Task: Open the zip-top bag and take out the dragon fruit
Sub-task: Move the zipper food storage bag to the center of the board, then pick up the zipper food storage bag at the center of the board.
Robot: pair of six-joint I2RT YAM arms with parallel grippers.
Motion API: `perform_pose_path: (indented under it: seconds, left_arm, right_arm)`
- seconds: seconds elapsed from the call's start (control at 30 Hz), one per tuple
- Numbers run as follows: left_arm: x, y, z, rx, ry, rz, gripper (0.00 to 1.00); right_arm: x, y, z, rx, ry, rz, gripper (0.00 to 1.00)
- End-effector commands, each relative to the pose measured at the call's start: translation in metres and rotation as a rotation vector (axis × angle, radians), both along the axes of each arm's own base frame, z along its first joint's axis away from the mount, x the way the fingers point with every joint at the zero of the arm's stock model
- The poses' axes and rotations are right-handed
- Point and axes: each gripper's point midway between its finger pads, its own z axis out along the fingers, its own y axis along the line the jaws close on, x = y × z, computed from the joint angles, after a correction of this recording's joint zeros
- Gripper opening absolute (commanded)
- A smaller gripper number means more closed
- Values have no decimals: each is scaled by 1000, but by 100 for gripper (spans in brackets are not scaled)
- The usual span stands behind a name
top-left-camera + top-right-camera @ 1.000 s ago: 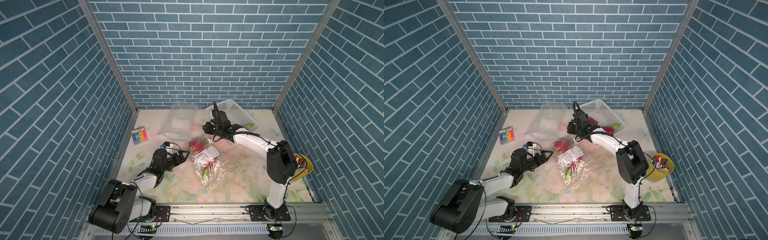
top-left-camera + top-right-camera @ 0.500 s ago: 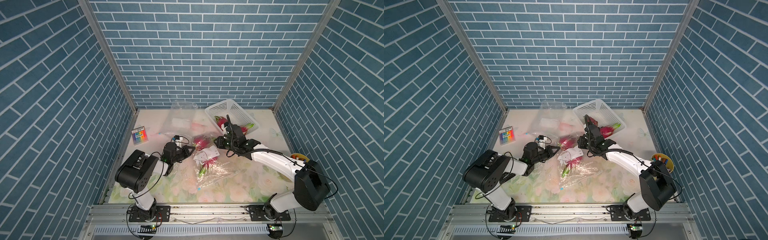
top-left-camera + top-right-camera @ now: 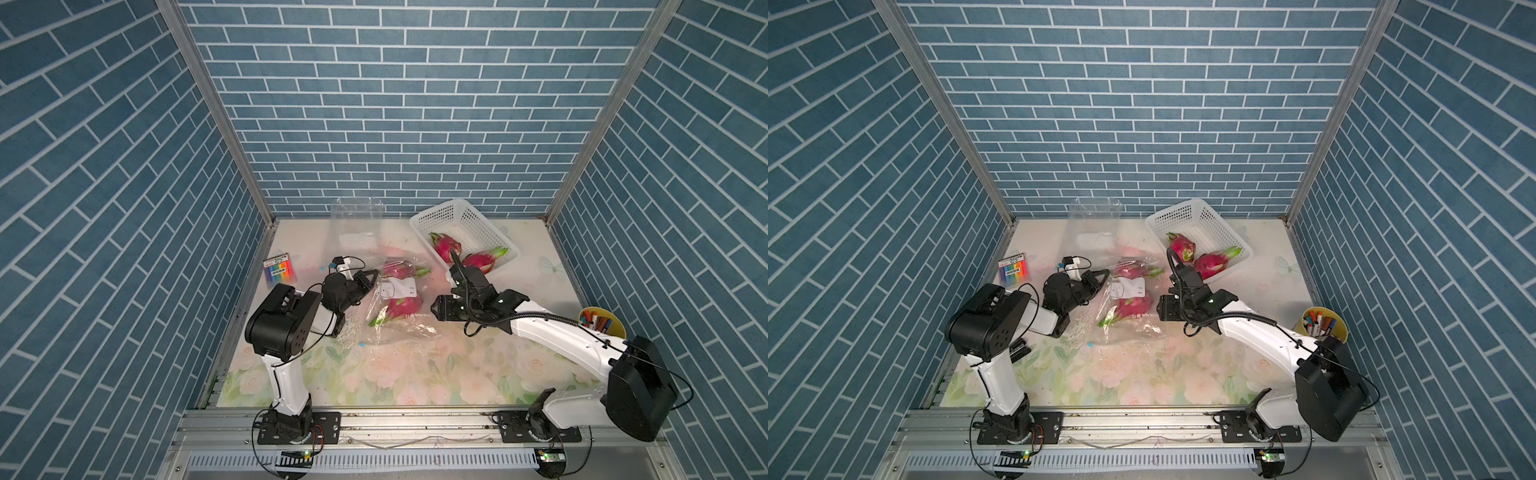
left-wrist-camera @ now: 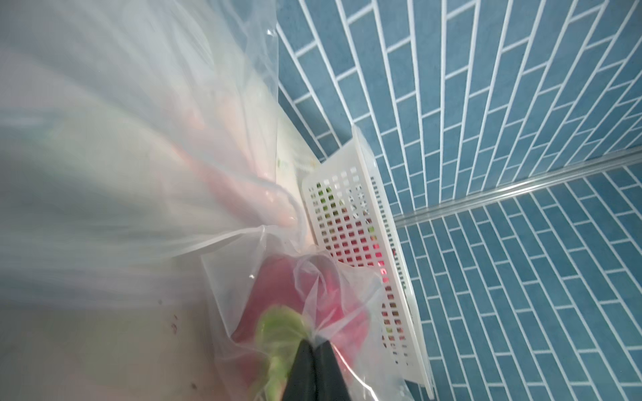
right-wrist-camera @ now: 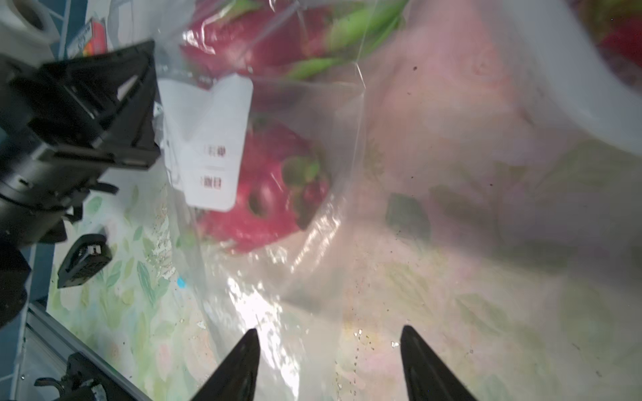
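Left gripper point(image 4: 314, 342): pinched tight on the zip-top bag point(image 3: 409, 328) edge; wide a second ago.
Right gripper point(image 5: 328, 333): has released, jaws now wide, beside the bag.
Dragon fruit point(image 3: 402, 305): still inside the bag, mid-table.

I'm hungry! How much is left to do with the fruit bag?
Two fruits already lie in the basket. The left gripper pinches the bag; the right gripper is open beside it. Left: open the bag, pull its fruit out.
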Motion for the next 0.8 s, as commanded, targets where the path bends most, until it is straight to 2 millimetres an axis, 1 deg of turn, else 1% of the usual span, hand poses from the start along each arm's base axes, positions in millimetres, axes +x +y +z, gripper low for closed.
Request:
perform_pose_path:
  seconds: [0.0, 0.03, 0.07, 0.1, 0.13, 0.2, 0.27, 0.37, 0.43, 0.5, 0.57, 0.67, 0.77]
  left_arm:
    - [17, 4, 22, 7, -65, -10, 43]
    - [16, 2, 23, 13, -62, -26, 51]
    - [13, -1, 25, 22, -62, -44, 61]
    - [8, -4, 27, 28, -62, -72, 66]
    - [3, -6, 29, 37, -62, -97, 68]
    - [-14, -8, 24, 96, -38, -143, 70]
    - [-33, -3, 11, 193, 7, -167, 71]
    - [-65, 13, -15, 343, 101, -165, 72]
    - [-90, 25, -32, 397, 160, -148, 75]
    - [-106, 31, -41, 406, 184, -143, 76]
    - [-119, 29, -51, 393, 207, -169, 75]
    - [-131, 22, -63, 381, 236, -226, 72]
    - [-139, 11, -68, 363, 246, -292, 64]
  right_arm:
    - [2, 11, 1, -60, -33, 78, 64]
    - [3, 14, 2, -68, -39, 88, 64]
    - [5, 16, 2, -75, -42, 95, 64]
    - [7, 17, 3, -82, -47, 95, 65]
    - [8, 18, 3, -84, -52, 95, 65]
    - [11, 19, 6, -88, -66, 93, 65]
    - [12, 17, 8, -96, -79, 91, 65]
    - [14, 13, 13, -112, -100, 89, 65]
    - [15, 12, 17, -118, -115, 91, 65]
    - [17, 12, 21, -124, -129, 103, 65]
    - [17, 16, 26, -125, -141, 130, 65]
    - [20, 20, 31, -150, -155, 175, 65]
    - [24, 24, 35, -174, -194, 224, 65]
